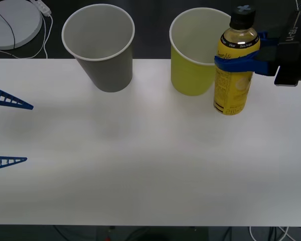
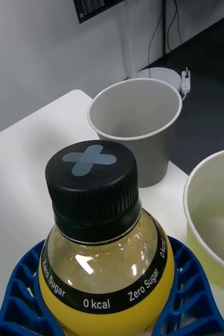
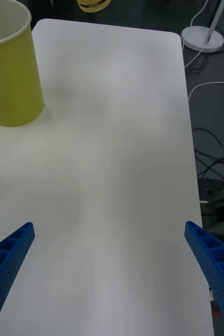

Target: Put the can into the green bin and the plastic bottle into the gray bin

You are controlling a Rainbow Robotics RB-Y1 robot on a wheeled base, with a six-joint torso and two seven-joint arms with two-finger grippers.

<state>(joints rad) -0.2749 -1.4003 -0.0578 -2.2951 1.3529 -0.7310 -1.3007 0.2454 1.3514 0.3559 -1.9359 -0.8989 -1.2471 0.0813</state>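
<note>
The plastic bottle (image 1: pixel 235 75), with yellow drink, a yellow label and a black cap (image 2: pixel 93 189), is upright with my right gripper (image 1: pixel 238 63) shut around its upper body. It is just right of the green bin (image 1: pixel 190 57), overlapping that bin's right side in the front view. Its base is clear of the table. The gray bin (image 1: pixel 100 47) stands upright to the left of the green one; both also appear as the gray bin (image 2: pixel 135 126) and green bin (image 2: pixel 216 220). My left gripper (image 1: pixel 10 130) is open at the table's left edge. The can is out of view.
The white table (image 1: pixel 150 165) stretches wide and bare in front of the bins. A white round base (image 1: pixel 12 22) with a cable sits behind the table at far left. Cables (image 3: pixel 211 152) lie on the floor beyond the table's side edge.
</note>
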